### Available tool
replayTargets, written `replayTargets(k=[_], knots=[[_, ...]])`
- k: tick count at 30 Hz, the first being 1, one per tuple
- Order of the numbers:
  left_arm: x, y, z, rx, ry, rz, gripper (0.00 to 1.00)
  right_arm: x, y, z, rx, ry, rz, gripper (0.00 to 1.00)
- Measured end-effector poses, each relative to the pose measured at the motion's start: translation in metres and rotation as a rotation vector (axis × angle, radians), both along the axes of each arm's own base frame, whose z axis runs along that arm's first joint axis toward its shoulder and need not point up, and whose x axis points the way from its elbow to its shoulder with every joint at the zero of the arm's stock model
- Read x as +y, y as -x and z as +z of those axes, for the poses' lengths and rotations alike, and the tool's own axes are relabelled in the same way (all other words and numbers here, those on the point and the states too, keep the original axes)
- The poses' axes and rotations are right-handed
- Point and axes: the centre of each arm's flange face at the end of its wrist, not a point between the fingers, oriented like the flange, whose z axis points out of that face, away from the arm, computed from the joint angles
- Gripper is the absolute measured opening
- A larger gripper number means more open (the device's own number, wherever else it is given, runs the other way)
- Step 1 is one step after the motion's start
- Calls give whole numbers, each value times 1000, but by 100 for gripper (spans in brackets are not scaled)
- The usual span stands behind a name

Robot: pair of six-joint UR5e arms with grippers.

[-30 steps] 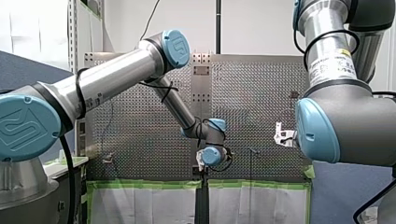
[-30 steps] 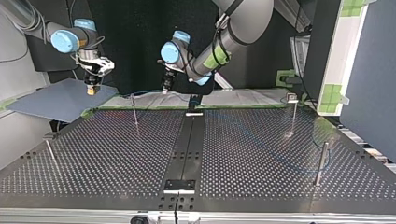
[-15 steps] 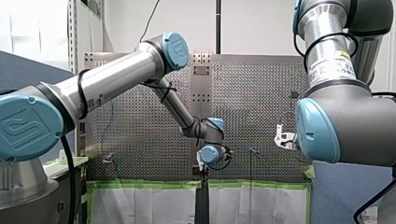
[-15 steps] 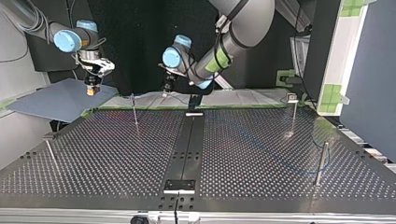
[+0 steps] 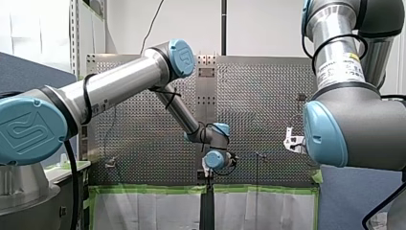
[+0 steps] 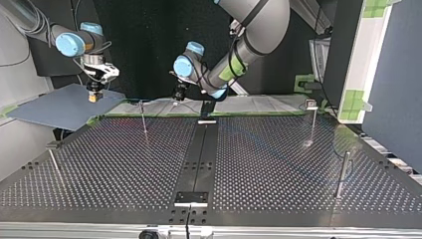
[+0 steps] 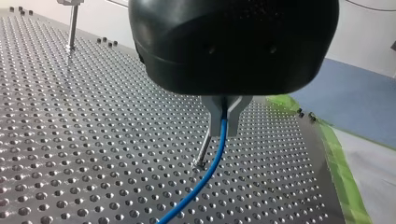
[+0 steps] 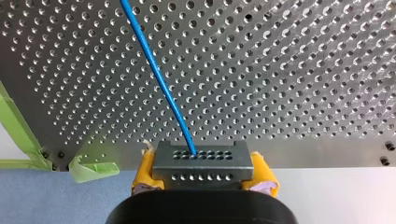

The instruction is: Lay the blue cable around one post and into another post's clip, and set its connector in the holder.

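The blue cable [image 7: 212, 161] runs out between the metal fingers of my left gripper [image 7: 224, 122], which is shut on it just above a thin post [image 7: 204, 148]. In the top view that left gripper [image 6: 177, 95] hangs over the table's far edge near the middle, right of a slim post [image 6: 144, 118]. My right gripper [image 8: 201, 179] is shut with its yellow pads on the grey connector [image 8: 201, 161], from which the cable [image 8: 159, 79] leads away over the perforated plate. In the top view the right gripper [image 6: 93, 95] hovers above a blue-grey sheet [image 6: 59, 107].
More posts stand at the top view's right [image 6: 342, 172], far right with a clip on top [image 6: 312, 119], and left [image 6: 53, 162]. A black strip [image 6: 199, 154] runs down the table's middle with a bracket [image 6: 190, 197] at its near end. Green tape [image 6: 164, 115] lines the far edge.
My left gripper has sunk a little toward the table's far edge with the cable. My right gripper has drifted slightly to the top view's left, still on the connector.
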Motion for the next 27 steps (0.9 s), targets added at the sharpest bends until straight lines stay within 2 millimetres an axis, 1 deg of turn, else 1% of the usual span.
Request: replayTargets(k=[5,11,14,27], knots=[[-3,3,-1,0,-5,-15,2,0,0,-2,0,-3,0,0],[-9,10,-1,-3,-8,-33,2,4,-4,-19,6,-25,6,0],[-11,11,0,-4,-9,-36,2,3,-4,-22,5,-23,7,0],[-12,9,2,-7,-4,-36,2,-5,-2,-19,-9,-5,7,0]])
